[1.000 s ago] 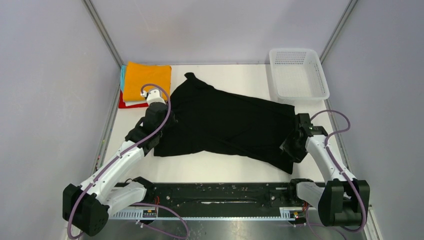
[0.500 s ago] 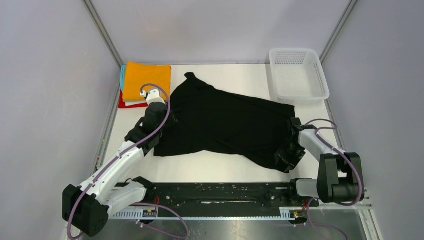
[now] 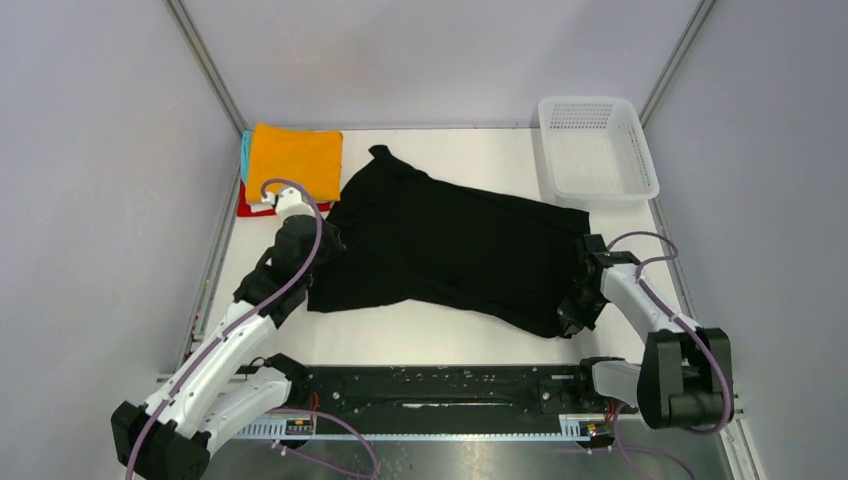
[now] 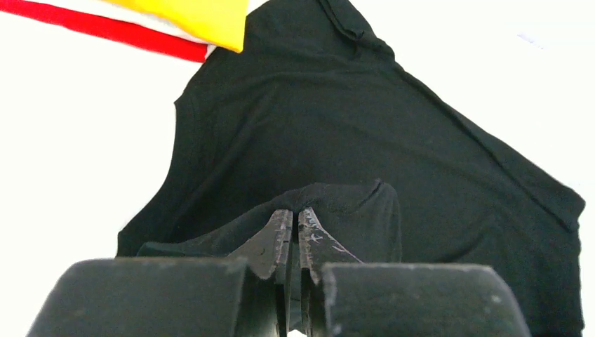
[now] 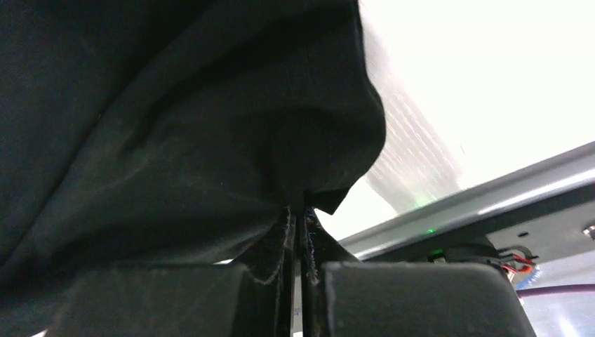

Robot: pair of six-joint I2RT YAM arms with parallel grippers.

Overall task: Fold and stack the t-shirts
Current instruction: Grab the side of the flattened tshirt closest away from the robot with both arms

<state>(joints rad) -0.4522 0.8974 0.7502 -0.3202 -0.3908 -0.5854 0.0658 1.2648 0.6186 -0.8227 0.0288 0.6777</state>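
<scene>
- My left gripper (image 4: 295,216) is pinched tight on a fold at the left edge of the black t-shirt (image 3: 450,245).
- My right gripper (image 5: 298,214) is clamped on its near-right corner (cloth bunches over the fingers).
- The shirt lies spread mid-table, its long axis running far-left to near-right, with the narrow end towards the folded orange shirt (image 3: 295,160).

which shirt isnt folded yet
The black t-shirt: it lies spread open, pinched by the left tool and the right tool, while the others sit folded in the orange-topped stack.
</scene>
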